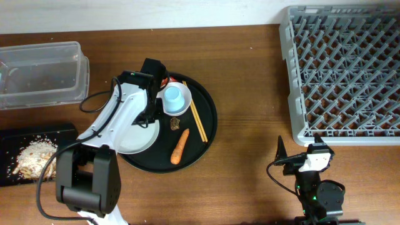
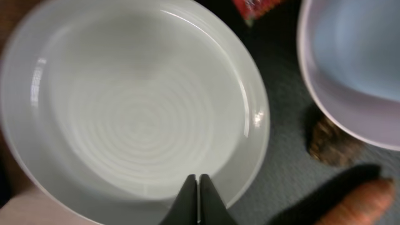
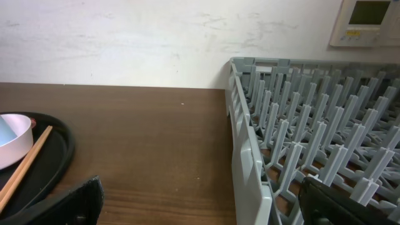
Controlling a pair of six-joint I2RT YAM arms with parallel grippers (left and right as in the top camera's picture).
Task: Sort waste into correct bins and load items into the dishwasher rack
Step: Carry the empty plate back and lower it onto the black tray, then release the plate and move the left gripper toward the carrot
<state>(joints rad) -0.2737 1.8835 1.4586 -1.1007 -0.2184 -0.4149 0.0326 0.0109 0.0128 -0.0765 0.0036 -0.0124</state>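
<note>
Left tool pressed together over white plate, red wrapper cut off, right tool spread.

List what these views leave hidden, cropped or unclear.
- Red wrapper: overhead, mostly under the left arm; left wrist, cut by the top edge.
- White plate: overhead, partly covered by that arm.
- Dark brown bit: left wrist, blurred, partly behind the white bowl.
- Dishwasher rack: overhead, cut by the right edge.

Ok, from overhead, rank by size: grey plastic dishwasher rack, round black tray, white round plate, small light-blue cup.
1. grey plastic dishwasher rack, cropped at the frame edge
2. round black tray
3. white round plate, partly hidden
4. small light-blue cup
</note>
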